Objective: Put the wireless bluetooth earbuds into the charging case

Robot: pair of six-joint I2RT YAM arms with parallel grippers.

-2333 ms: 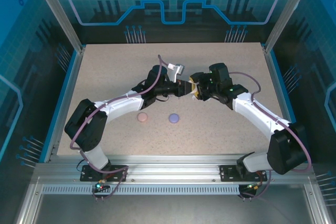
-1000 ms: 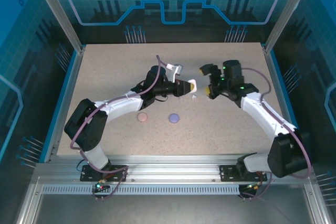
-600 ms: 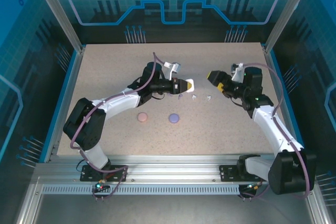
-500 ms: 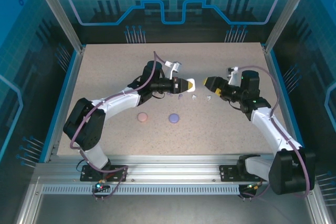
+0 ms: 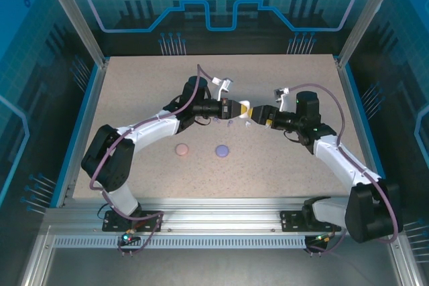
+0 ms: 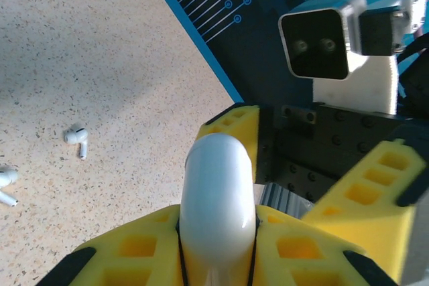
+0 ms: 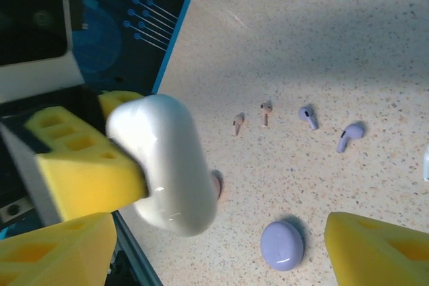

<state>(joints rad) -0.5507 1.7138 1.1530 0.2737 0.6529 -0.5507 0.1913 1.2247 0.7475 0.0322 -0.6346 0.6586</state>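
My left gripper point(image 6: 218, 227) is shut on a white charging case point(image 6: 218, 189), held above the table's middle point(image 5: 245, 108). My right gripper point(image 7: 214, 254) is open, its yellow fingers point(image 7: 377, 251) standing either side of that white case point(image 7: 164, 163) without touching it. Below on the table lie two pale pink earbuds point(image 7: 237, 123), two purple earbuds point(image 7: 308, 116) and two white earbuds point(image 6: 77, 138). A closed purple case point(image 7: 282, 244) lies flat. A pink case point(image 7: 216, 186) is mostly hidden behind the white one.
In the top view the pink case point(image 5: 181, 149) and purple case point(image 5: 222, 151) lie near the front middle of the speckled table point(image 5: 134, 98). Both arms meet nose to nose at the centre. A blue rim point(image 5: 353, 108) borders the table.
My right gripper swung from the right side back toward the left gripper, its fingers now flanking the white case and wider apart. The left gripper kept hold of the case and barely moved.
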